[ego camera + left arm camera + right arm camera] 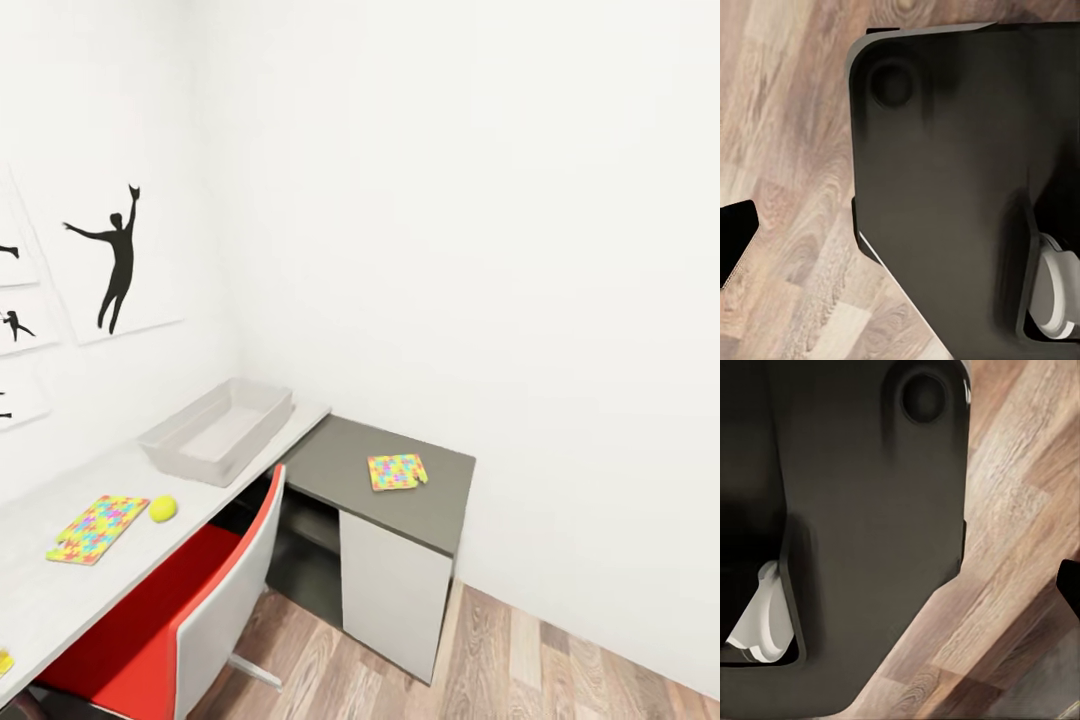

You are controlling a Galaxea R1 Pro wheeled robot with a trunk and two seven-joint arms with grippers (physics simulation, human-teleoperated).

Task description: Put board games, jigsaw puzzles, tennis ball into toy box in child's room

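Observation:
The light grey toy box stands with nothing inside it at the far end of the table, against the wall. One jigsaw puzzle lies flat on the pale top, with the tennis ball just to its right. A second jigsaw puzzle lies on the lower dark grey side section. A yellow corner of some flat thing peeks in at the table's near left end. In both wrist views the robot's dark base sits over wood floor. A dark tip shows at the frame edge.
A red and white chair is pushed in under the table, between me and the toys. Black silhouette pictures hang on the left wall. Wood-plank floor lies open to the right of the white cabinet.

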